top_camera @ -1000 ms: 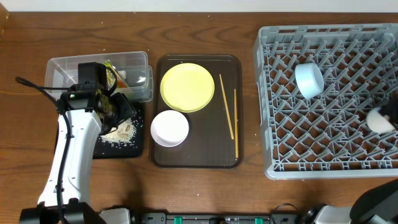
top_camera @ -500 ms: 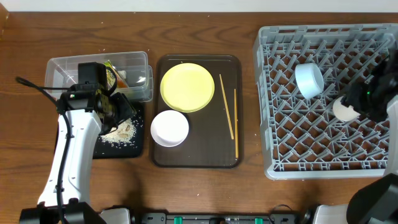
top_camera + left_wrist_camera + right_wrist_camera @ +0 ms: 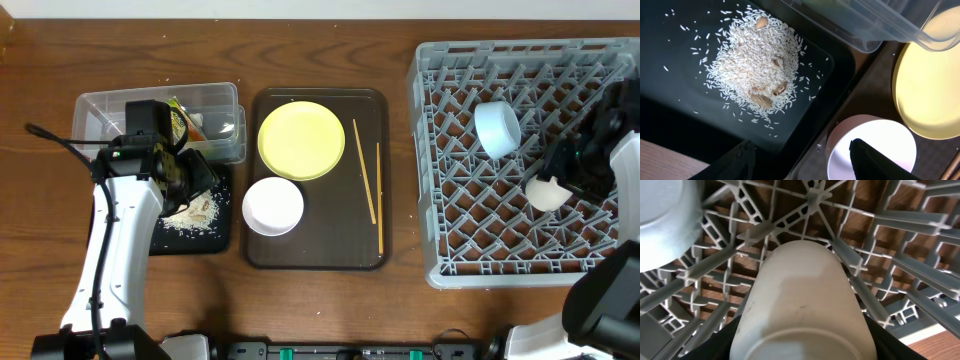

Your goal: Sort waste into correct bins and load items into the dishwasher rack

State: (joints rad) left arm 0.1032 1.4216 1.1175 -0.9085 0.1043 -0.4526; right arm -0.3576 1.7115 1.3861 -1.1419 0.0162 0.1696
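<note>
My right gripper (image 3: pixel 560 180) is shut on the small white cup (image 3: pixel 546 193) and holds it over the grey dishwasher rack (image 3: pixel 440 150); the cup fills the right wrist view (image 3: pixel 800 305). The light blue bowl (image 3: pixel 497 128) lies in the rack, and shows in the right wrist view (image 3: pixel 665 220). My left gripper (image 3: pixel 185 180) is open and empty over the black tray (image 3: pixel 222 238) with the rice scraps (image 3: pixel 755 65). The snack wrapper (image 3: pixel 182 120) lies in the clear tub (image 3: pixel 100 105). The yellow plate (image 3: pixel 301 140), white bowl (image 3: pixel 273 206) and chopsticks (image 3: pixel 364 180) lie on the brown tray.
The dark brown serving tray (image 3: pixel 320 250) sits mid-table between the bins and the rack. The clear tub's edge (image 3: pixel 875 30) overhangs the black tray (image 3: pixel 680 115) in the left wrist view. Bare wooden table lies along the front and far edges.
My right arm has come in from the right edge and carried the white cup leftward over the rack, toward the blue bowl. The left arm has not moved.
</note>
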